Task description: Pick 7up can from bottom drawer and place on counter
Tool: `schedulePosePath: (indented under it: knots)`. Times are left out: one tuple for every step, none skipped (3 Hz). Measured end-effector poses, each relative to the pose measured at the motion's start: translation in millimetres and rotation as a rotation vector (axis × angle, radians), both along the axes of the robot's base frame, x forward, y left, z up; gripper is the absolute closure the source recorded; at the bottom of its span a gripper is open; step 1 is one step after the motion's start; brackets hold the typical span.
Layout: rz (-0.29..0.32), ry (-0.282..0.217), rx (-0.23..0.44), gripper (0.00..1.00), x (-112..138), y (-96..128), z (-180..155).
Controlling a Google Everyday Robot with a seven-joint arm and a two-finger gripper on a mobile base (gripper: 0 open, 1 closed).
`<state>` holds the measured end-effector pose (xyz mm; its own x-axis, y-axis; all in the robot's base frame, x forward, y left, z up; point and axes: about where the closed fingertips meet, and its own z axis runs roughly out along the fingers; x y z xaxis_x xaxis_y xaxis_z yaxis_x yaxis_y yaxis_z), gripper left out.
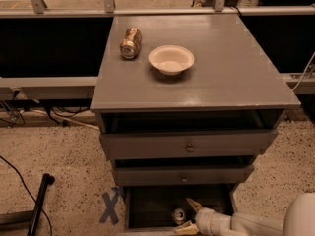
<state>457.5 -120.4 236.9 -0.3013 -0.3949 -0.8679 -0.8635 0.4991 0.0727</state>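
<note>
The 7up can (pixel 178 215) stands upright in the open bottom drawer (pixel 147 208), showing its silver top against the dark inside. My gripper (pixel 188 216) reaches in from the lower right on a white arm. Its two tan fingers are spread apart, one finger (pixel 193 204) above and one below, just to the right of the can and not closed on it. The counter (pixel 221 68) is the wide grey cabinet top above.
A gold-brown can (pixel 130 43) lies on its side at the counter's back left, next to a white bowl (pixel 171 59). Two shallower drawers with knobs (pixel 190 147) stand slightly open above. A blue X (pixel 111 206) marks the floor; a black pole (pixel 39 200) lies left.
</note>
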Motion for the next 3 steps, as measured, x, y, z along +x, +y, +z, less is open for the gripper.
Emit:
schedulePosePath:
  knots:
    - [0.039, 0.003, 0.022, 0.13, 0.9, 5.9, -15.5]
    - [0.042, 0.005, 0.017, 0.15, 0.5, 5.2, -19.1]
    - [0.038, 0.010, 0.017, 0.33, 1.4, 4.4, -26.3]
